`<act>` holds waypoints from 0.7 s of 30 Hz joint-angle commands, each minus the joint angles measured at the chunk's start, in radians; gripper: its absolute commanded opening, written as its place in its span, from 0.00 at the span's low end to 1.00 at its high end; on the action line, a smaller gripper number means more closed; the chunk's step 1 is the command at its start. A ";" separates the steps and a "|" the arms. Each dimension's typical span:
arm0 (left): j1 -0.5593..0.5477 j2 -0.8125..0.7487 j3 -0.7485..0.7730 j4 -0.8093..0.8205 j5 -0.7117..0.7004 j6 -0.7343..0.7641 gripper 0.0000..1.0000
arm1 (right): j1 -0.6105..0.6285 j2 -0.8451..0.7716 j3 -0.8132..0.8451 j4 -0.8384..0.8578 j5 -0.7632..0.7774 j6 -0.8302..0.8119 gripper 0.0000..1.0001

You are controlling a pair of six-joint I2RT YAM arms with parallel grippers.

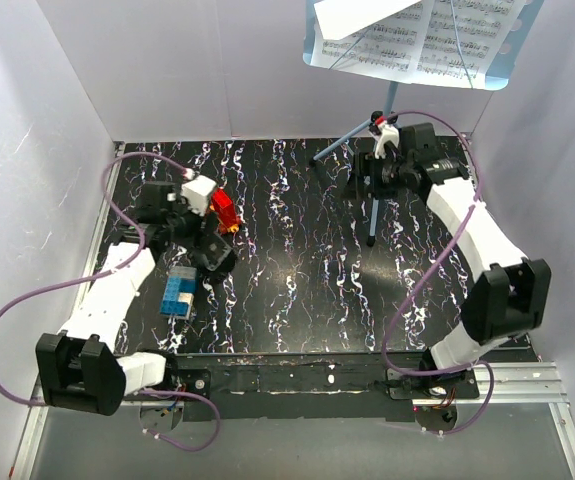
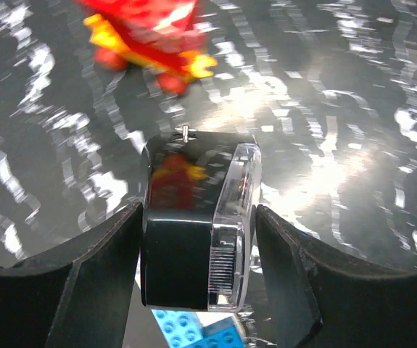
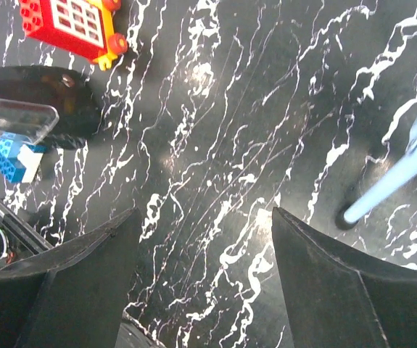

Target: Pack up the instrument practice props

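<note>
The black marbled table (image 1: 297, 250) fills the middle of the top view. The music stand (image 1: 388, 100) rises at the upper right. Its blue desk plate is cut off by the top edge, and its pole passes behind the right arm. Two legs show on the tabletop, and a third cannot be made out. Sheets (image 1: 447, 35) lie on the plate, their upper parts out of frame.

The right gripper (image 3: 204, 212) is beside the pole with its fingers spread wide over bare table. In its wrist view the pole lies outside them, at the right edge.

The left gripper (image 2: 197, 210), at centre left, is clamped on a black box (image 2: 186, 239) with a clear face. A finger presses each side, and the box's lower end is in view.

A red toy (image 1: 224, 210) sits just beyond, blurred in the left wrist view. A blue brick (image 1: 177, 292) lies below it.
</note>
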 commanded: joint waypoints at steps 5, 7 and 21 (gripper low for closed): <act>0.288 -0.050 0.002 0.107 -0.109 0.117 0.27 | 0.054 0.137 0.239 -0.048 -0.021 -0.035 0.79; 0.305 -0.036 0.007 0.116 -0.142 0.187 0.27 | 0.064 0.131 0.227 -0.043 -0.018 -0.035 0.79; 0.361 0.111 0.114 0.136 -0.374 0.187 0.74 | 0.078 -0.003 0.023 -0.019 0.018 -0.052 0.79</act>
